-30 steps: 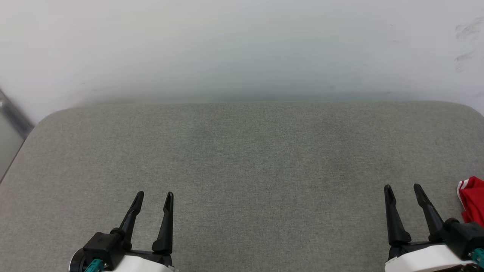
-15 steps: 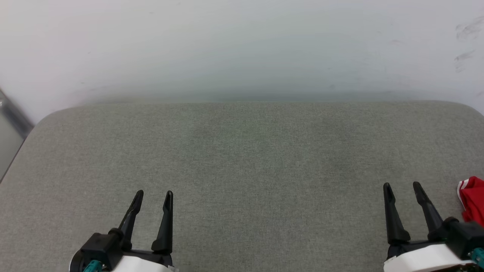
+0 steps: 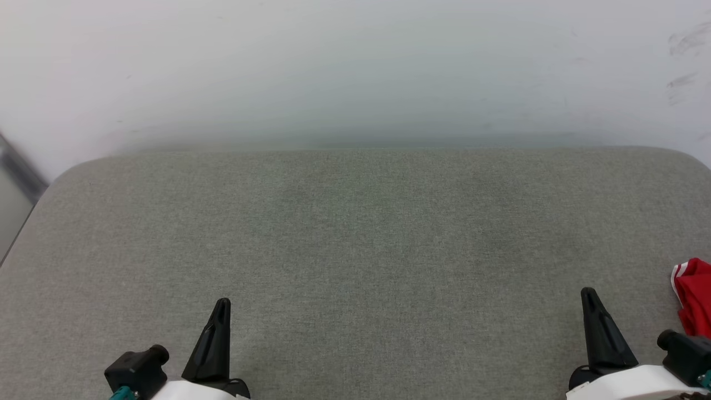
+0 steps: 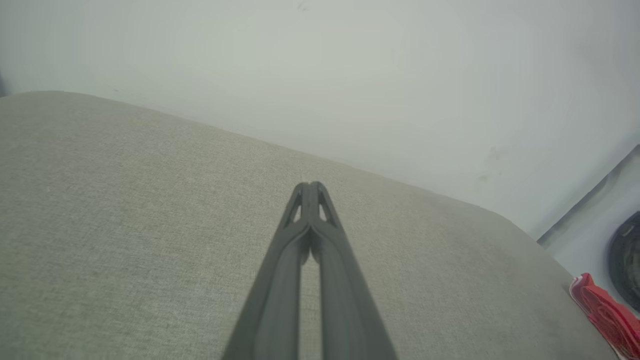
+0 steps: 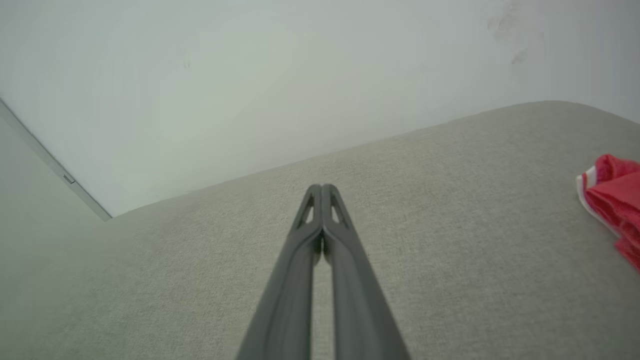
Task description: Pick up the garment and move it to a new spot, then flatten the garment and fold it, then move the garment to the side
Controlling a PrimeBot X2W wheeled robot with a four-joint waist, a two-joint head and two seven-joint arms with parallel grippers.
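Little of garment within view

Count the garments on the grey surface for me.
1. The red garment lies at the right edge of the grey surface, just right of the right gripper. The frame cuts it off, so more could lie beyond view.

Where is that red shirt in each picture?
Head view: shirt at the right edge, low, on the grey cushion.
Left wrist view: shirt in the bottom right corner.
Right wrist view: shirt at the right edge, mid-height.
Shared landmark: the cushion's far edge against the pale wall.
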